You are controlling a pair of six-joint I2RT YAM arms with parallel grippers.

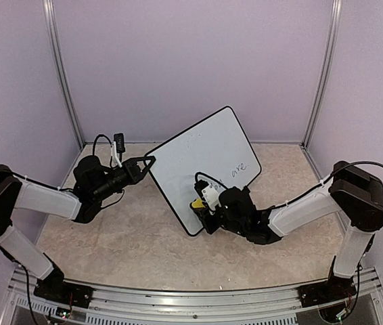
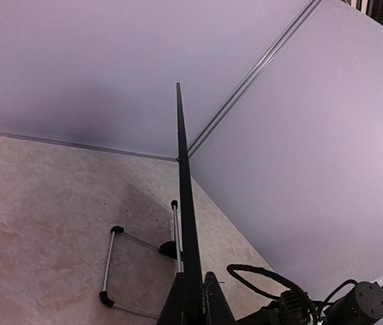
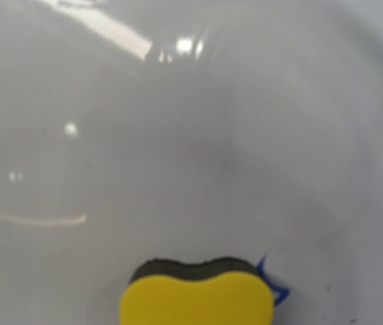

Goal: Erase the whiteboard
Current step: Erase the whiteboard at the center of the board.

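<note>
Board [image 1: 208, 162] stood tilted near the middle of the tabletop [image 1: 110, 237]. Left gripper [image 1: 147, 162] was pinched shut on its thin black left edge. Right gripper [image 1: 201, 203] clamped a soft yellow sponge [image 3: 197, 301] against the glossy white face. Risk: a hard push could break that pinch or tip the wire stand [image 2: 120, 267], and the blue writing [image 1: 237, 167] could smear.

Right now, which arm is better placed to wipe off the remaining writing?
Right: the right tool holds the yellow sponge on the whiteboard, beside the writing. The left tool is clamped on the board's edge.
</note>
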